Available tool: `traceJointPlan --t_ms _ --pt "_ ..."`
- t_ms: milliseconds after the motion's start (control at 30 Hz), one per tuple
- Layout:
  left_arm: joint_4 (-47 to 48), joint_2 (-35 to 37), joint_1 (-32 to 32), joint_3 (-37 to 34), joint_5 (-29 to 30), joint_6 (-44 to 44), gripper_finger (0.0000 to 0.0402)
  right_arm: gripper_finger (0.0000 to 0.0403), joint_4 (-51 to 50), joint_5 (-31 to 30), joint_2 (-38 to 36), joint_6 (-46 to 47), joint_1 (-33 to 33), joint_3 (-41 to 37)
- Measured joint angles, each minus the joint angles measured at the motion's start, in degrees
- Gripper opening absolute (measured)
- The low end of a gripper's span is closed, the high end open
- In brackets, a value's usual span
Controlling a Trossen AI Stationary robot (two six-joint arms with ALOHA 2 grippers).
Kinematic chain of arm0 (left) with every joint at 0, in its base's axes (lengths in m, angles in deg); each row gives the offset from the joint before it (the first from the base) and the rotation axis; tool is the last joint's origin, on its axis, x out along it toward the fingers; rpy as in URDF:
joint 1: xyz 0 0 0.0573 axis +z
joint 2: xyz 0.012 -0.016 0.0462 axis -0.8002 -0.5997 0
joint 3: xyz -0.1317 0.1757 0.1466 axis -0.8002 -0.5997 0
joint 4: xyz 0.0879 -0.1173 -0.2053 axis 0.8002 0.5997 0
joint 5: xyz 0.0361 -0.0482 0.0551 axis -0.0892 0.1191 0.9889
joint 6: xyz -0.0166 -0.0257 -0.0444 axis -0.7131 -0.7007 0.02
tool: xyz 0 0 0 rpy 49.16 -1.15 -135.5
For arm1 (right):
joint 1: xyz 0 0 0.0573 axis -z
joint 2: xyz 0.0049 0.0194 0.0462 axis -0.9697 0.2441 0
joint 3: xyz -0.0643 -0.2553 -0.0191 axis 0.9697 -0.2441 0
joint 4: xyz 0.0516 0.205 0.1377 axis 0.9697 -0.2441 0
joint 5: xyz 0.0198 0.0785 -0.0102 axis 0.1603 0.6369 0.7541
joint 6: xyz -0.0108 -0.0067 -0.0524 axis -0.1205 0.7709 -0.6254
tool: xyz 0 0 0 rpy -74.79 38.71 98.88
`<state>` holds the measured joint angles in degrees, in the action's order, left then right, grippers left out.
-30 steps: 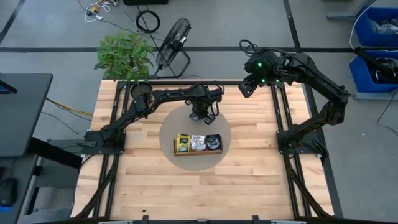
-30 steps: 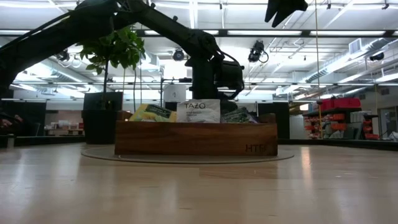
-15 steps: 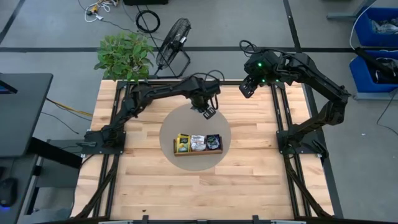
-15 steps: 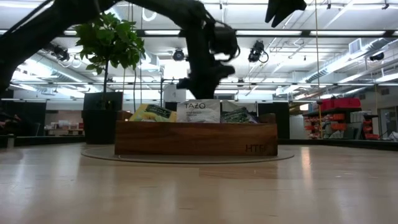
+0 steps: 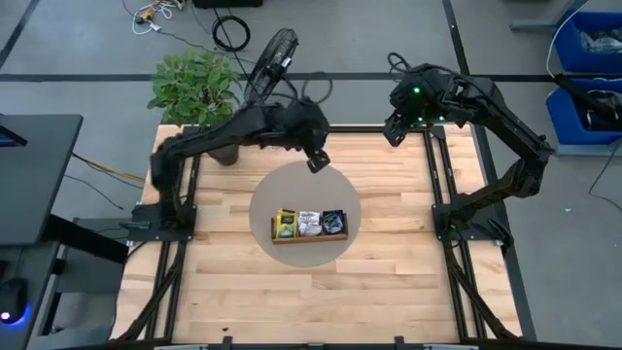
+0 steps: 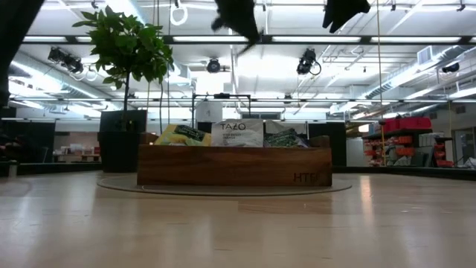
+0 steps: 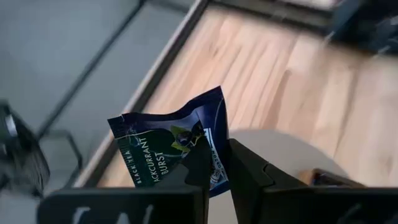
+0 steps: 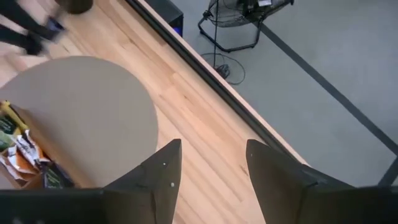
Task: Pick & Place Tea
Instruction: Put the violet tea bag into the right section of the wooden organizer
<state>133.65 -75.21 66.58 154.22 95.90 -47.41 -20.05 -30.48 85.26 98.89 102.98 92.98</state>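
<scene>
The left end effector (image 5: 317,161) is raised above the table (image 5: 389,282), over the far edge of the round grey mat (image 5: 292,190) and well clear of the wooden tray (image 5: 309,236). Its two fingers (image 7: 245,165) are closed on the lower edge of a dark blue tea packet (image 7: 171,146), which stands up between them with most of its face exposed beyond the fingertips. The remaining tea packets (image 5: 309,223) sit upright in the three compartments of the tray at the centre of the mat: yellow-green at one end, white in the middle, dark at the other end. The right end effector (image 5: 394,131) hangs high over the far right part of the table, fingers (image 8: 165,171) spread apart, holding nothing.
</scene>
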Motion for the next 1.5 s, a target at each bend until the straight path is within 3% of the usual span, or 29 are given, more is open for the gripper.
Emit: traceJointPlan --t_ms 167,367,700,900,1067,1200,1500 --pt "-5.5 4.7 -2.4 0.1 1.5 6.1 0.004 0.019 3.0 5.8 -1.2 -1.4 2.0 0.0" --pt "-7.3 5.6 -6.3 -0.2 5.2 19.4 0.0042 0.019 9.1 19.1 -1.1 0.1 4.9 0.0" --pt "-8.2 2.4 -9.6 -0.2 11.6 31.3 0.0043 0.019 20.4 36.2 2.5 15.1 5.9 0.0" --pt "-10.1 2.2 -8.5 -0.2 11.6 32.0 0.0042 0.0206 19.1 37.1 6.6 15.8 3.2 -0.1" --pt "-9.8 2.2 -8.4 -0.2 11.1 32.0 0.0043 0.0228 23.7 37.1 7.7 17.4 1.2 -0.1" --pt "-9.9 2.2 -8.4 -0.2 9.6 31.8 0.0042 0.024 24.6 34.1 7.7 19.0 0.4 -0.1" --pt "-10.1 2.2 -8.3 -0.2 9.5 31.8 0.0042 0.0228 24.2 31.7 8.2 19.7 -0.2 0.0"
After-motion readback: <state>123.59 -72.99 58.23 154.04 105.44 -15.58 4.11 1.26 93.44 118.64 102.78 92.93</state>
